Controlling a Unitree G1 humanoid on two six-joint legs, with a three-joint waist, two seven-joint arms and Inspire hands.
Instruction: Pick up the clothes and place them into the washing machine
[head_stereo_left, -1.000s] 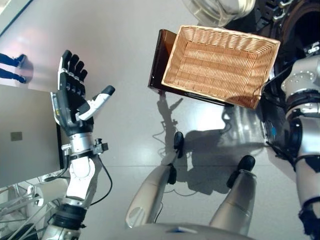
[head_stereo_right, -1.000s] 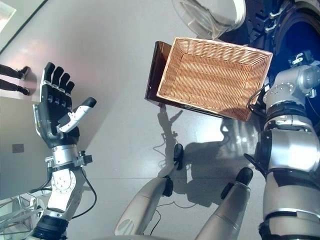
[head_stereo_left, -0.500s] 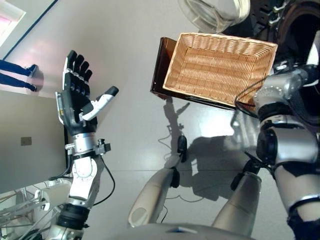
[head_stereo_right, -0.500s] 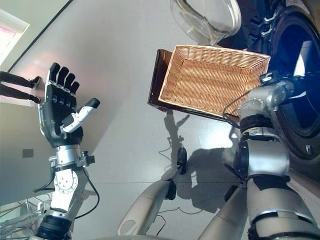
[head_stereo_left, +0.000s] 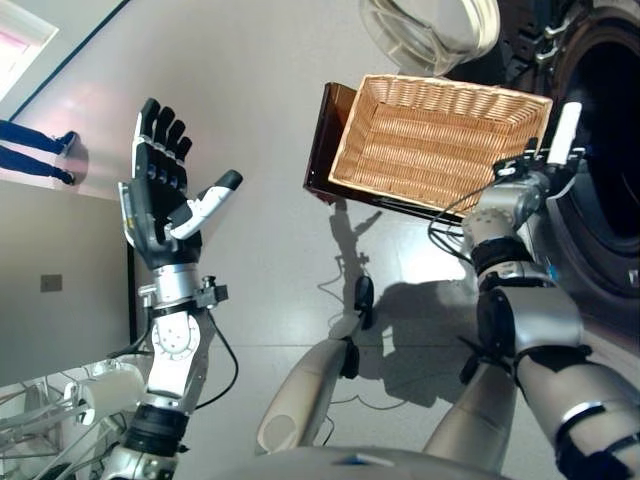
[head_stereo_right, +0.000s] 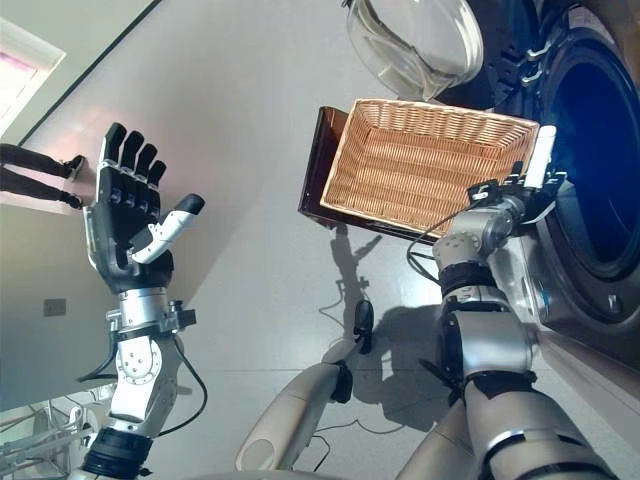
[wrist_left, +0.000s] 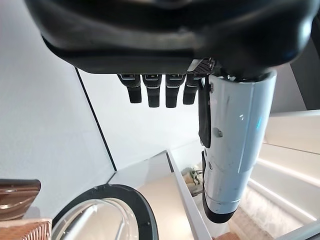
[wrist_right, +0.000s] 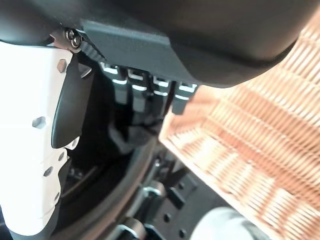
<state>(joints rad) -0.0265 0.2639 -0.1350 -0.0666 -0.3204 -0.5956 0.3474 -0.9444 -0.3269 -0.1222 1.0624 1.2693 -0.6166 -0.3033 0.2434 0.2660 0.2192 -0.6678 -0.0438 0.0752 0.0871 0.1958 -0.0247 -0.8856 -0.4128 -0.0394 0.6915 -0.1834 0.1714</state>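
The wicker basket (head_stereo_left: 450, 86) rests on the dark brown box (head_stereo_left: 322, 140) beside the washing machine, and its inside is bare wicker. My right hand (head_stereo_left: 545, 160) is open and empty, at the basket's right end in front of the machine's dark drum opening (head_stereo_right: 600, 150). In the right wrist view its fingers (wrist_right: 150, 90) are straight, with the basket's rim (wrist_right: 240, 130) beside them. My left hand (head_stereo_left: 160, 200) is raised at the left, open and empty, far from the basket.
The machine's round glass door (head_stereo_left: 430, 30) stands open behind the basket. A person's legs (head_stereo_left: 30, 150) show at the far left beside a grey panel (head_stereo_left: 60, 270). Grey floor lies between my left hand and the box.
My right hand has drawn back from the machine's opening and now shows beside the basket's right end. The camera has shifted a little. My left hand stays raised.
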